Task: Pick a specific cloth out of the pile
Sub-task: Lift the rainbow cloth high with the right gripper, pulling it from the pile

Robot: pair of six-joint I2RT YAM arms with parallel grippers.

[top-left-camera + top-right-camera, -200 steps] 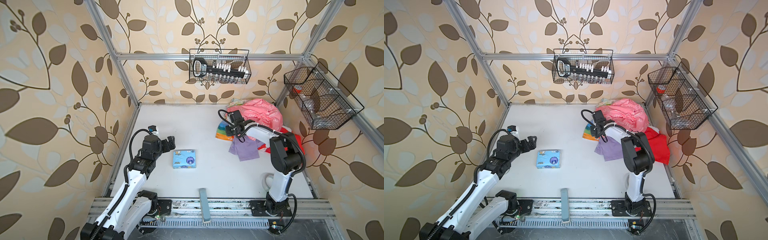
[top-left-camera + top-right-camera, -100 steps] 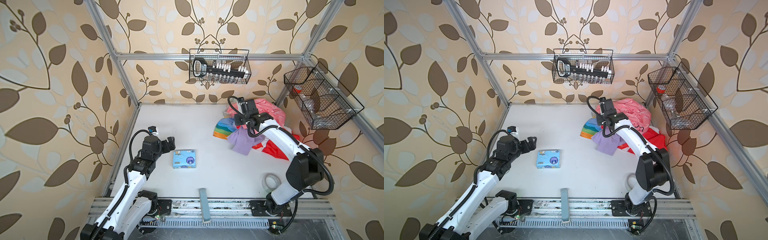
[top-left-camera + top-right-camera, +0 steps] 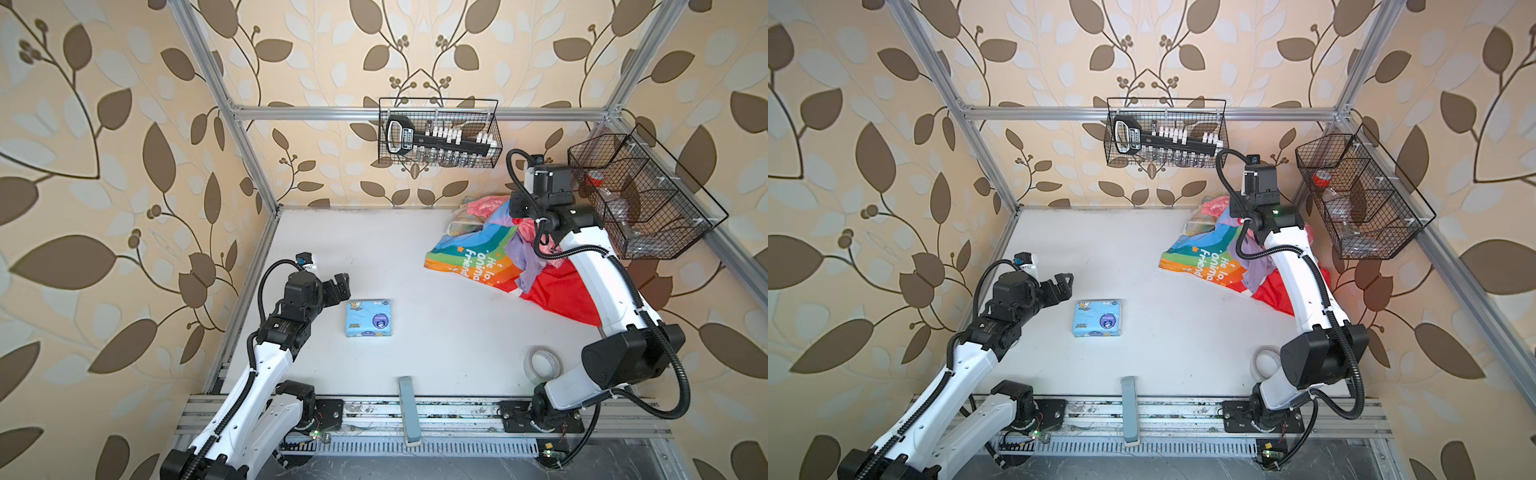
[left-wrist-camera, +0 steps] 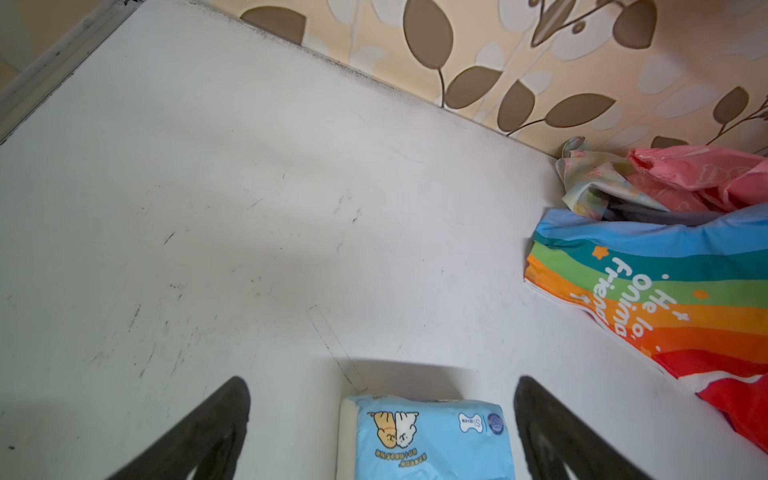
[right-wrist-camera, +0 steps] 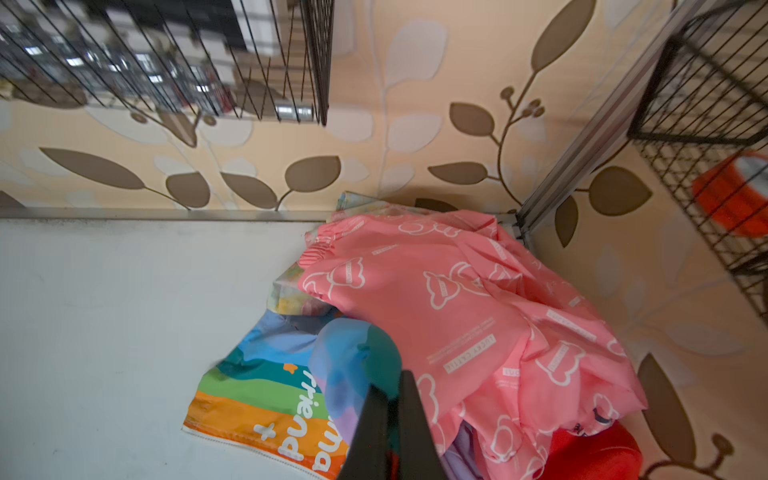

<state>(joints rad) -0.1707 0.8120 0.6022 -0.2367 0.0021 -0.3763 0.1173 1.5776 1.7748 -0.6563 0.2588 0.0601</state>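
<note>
Although gripping the cloth point(image 5: 266, 382) by one fold, only about half done by my read. Holding a blue-green fold in the right jaws, clamped tight on it per the right wrist view. Have that fold lifted off the desk point(image 3: 374, 249), leaving the rest down. Seeing the rainbow part flat on the desk in both top views, at the back right, with the red part trailing toward the right wall under the right arm point(image 3: 598, 282). Not clear of the pile point(image 3: 486, 206) yet: crossed in the middle by a lilac cloth point(image 3: 524, 254), touched at the back edge by a pink cloth point(image 5: 478, 299). Left to do, as a guess: pull up and toward the middle, drag the red part out from under the lilac one, set down well apart from the heap.

Pose: reaching from the front right base to the back corner, elbow low near the front, forearm stretched back along the right side, wrist cocked high just beside the wire basket point(image 3: 673, 237), aimed down at the heap. Have the left arm point(image 3: 266, 365) folded at the left edge, left jaws wide open, hovering near a blue packet point(image 3: 369, 318), gripping nothing.
</note>
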